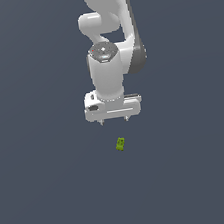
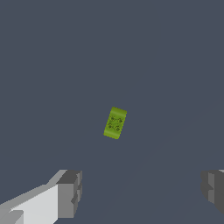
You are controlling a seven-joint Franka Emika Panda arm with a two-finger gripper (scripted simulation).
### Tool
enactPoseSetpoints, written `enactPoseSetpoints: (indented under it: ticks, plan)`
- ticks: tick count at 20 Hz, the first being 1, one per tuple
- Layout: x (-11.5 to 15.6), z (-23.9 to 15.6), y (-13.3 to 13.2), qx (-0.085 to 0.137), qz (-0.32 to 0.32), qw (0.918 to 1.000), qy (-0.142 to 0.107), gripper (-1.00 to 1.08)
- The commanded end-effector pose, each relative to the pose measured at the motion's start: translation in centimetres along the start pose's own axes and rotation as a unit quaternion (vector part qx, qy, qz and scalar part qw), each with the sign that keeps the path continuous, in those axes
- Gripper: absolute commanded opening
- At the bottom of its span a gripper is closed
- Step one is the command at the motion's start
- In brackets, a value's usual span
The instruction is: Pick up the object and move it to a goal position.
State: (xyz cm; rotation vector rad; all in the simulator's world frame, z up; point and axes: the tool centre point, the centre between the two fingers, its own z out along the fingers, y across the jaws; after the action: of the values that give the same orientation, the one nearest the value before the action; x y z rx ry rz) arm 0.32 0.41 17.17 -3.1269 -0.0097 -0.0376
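Fingers (image 2: 70,192) spread wide, nothing held. Gripper (image 1: 114,119) points down from the white arm (image 1: 109,38), apart from the object (image 1: 120,143); yellow-green spotted block lies tilted on the dark floor (image 1: 45,194), ahead of the fingertips.

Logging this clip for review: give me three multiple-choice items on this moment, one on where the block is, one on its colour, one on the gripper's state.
1. Where is the block relative to the gripper?
A. Clamped between the fingers
B. Apart from the gripper, ungrasped
C. Resting on top of the arm

2. What colour is the block?
A. Red
B. Blue
C. Yellow-green with darker spots

3. How do the jaws stand?
A. Open, nothing between them
B. Shut on the block
C. Shut on nothing

Answers: 1 B, the exterior view shows a gap between the fingertips and the block. 2 C, the wrist view shows its spotted face. 3 A, the fingers sit wide apart.
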Motion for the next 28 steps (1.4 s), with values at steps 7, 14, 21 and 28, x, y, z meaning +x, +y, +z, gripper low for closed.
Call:
enactPoseSetpoints:
  ticks: [7, 14, 21, 28]
  plan:
    - [-0.8, 0.6, -2.0, 0.007, -0.010, 0.9998, -0.015, 1.00]
    - [-1.3, 0.8, -3.0, 0.011, -0.017, 0.9996, -0.021, 1.00]
    - [-0.5, 2.3, -2.8, 0.009, 0.011, 0.9997, -0.020, 1.00]
    - [1.0, 6.0, -2.2, 0.003, 0.074, 0.9971, -0.017, 1.00]
